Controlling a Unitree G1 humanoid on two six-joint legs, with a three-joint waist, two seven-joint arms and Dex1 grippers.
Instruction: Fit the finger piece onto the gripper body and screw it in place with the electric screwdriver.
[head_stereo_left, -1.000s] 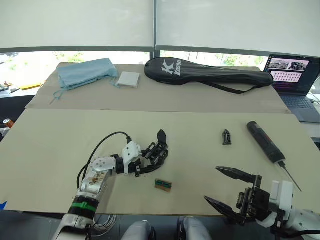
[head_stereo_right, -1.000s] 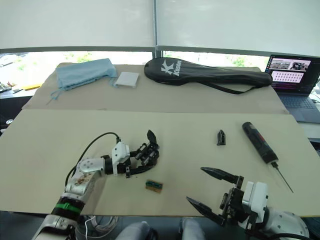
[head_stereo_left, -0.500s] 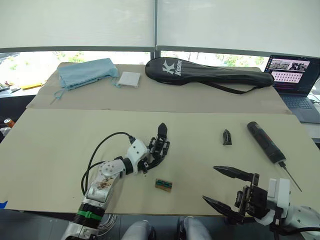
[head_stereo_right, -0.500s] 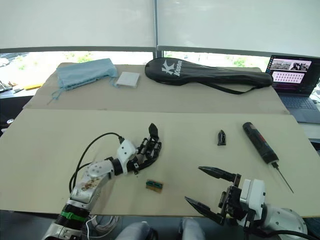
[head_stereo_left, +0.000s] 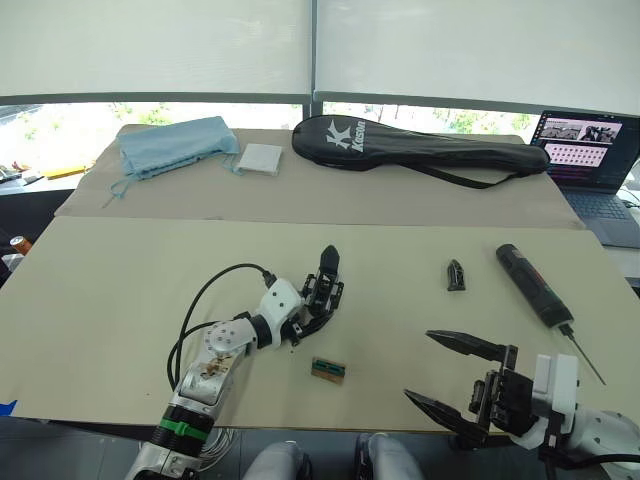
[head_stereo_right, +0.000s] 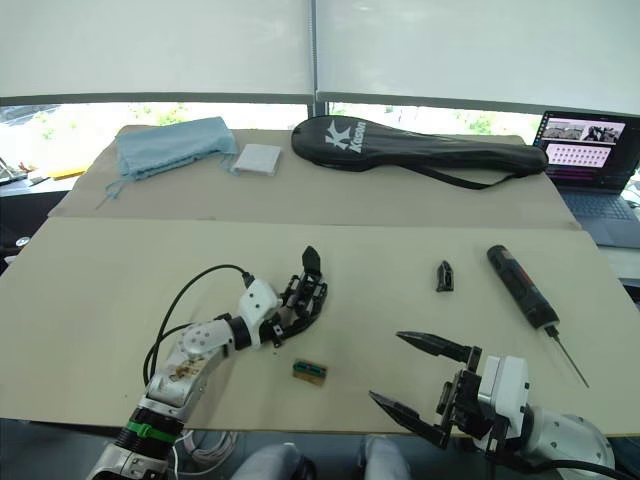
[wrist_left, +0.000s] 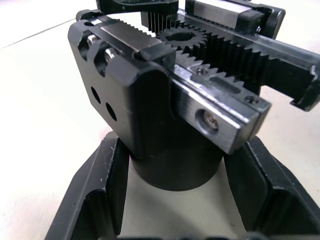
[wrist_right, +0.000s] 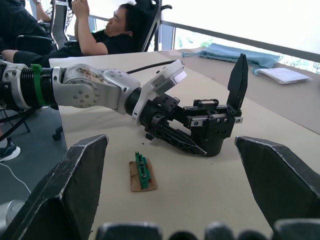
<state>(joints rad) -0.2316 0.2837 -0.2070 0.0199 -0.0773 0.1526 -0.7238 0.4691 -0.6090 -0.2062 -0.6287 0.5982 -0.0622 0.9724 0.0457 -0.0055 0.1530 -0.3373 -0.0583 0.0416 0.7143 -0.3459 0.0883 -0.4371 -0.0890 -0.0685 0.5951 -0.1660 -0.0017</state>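
Left gripper (head_stereo_left: 318, 303): closed around round base of gripper body (wrist_right: 215, 120), near table's middle, its one pointed finger upright. Right gripper (head_stereo_left: 448, 375): fingers spread wide, nothing between them, hovering over near right table edge. Finger piece (head_stereo_left: 454, 274): lying loose on tan table (head_stereo_left: 120, 290), right of gripper body, well apart from both grippers. Electric screwdriver (head_stereo_left: 533, 285): flat on table just right of finger piece, bit pointing toward near edge. Small green-and-tan block (head_stereo_left: 327, 370): on table near gripper body's front.
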